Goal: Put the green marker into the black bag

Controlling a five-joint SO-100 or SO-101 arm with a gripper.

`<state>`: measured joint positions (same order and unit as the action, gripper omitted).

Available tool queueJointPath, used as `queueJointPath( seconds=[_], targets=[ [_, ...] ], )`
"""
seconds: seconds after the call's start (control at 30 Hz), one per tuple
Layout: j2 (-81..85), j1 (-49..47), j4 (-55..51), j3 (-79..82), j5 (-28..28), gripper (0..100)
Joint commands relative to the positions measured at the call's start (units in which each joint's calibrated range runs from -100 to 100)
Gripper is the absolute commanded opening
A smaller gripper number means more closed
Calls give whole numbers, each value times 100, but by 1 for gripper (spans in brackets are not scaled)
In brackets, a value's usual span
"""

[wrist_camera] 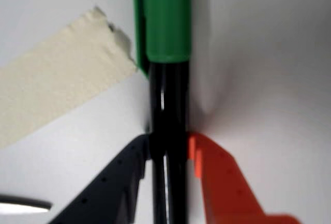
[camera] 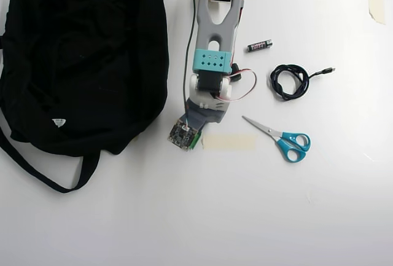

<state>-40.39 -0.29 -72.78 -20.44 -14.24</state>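
In the wrist view the green marker point(wrist_camera: 168, 79) runs straight up the middle, its bright green cap at the top and its dark barrel below. My gripper point(wrist_camera: 168, 144) is shut on that barrel, with the black finger point(wrist_camera: 121, 177) on the left and the orange finger point(wrist_camera: 217, 177) on the right, both touching it. In the overhead view the wrist and its camera board cover the gripper, and only a green sliver of the marker point(camera: 195, 141) shows. The black bag point(camera: 86, 51) lies slumped at the left, its near edge just left of the wrist.
A strip of beige tape point(camera: 228, 141) is stuck to the white table just right of the wrist; the tape point(wrist_camera: 57, 94) also shows beside the marker. Teal-handled scissors point(camera: 282, 138), a coiled black cable point(camera: 288, 82) and a small battery point(camera: 259, 45) lie to the right.
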Motion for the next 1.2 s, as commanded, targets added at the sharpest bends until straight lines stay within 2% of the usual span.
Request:
queueJointPath(
  seconds=[0.0,0.6,0.83,1.17],
  targets=[
    [31,-23,60,-49,-3,2],
    [114,-75,-61,-328,60,2],
    [114,-90,-646,-867,186,2],
    [122,-83,-1491,-1801,690,2]
  ],
)
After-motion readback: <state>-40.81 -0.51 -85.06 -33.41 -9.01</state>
